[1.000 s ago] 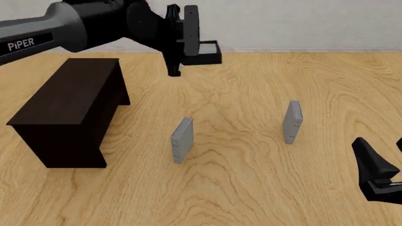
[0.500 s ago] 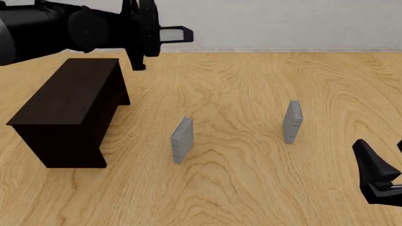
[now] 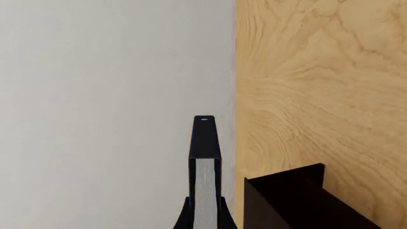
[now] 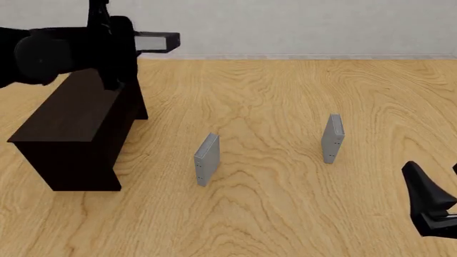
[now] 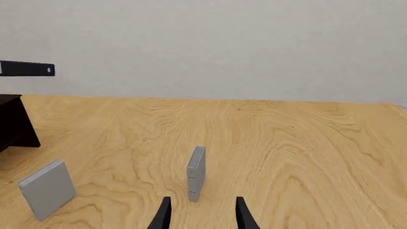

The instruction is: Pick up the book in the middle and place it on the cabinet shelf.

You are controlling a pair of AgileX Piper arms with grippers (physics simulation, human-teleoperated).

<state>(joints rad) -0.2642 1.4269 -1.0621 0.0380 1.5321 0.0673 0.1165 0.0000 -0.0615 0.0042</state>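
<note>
Left hand clamped on large thick black hardcover book with white page edges, held in air above far end of long dark brown wooden cabinet, near bench's far-left corner. Right hand empty, fingers spread, low near bench's right edge. Two thin grey books upright mid-bench.

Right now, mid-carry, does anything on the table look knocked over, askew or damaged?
Nothing stands out. Both thin grey books stand upright, the dark brown wooden cabinet sits square, and the left hand carries the thick black hardcover book level above the cabinet's far end.
</note>
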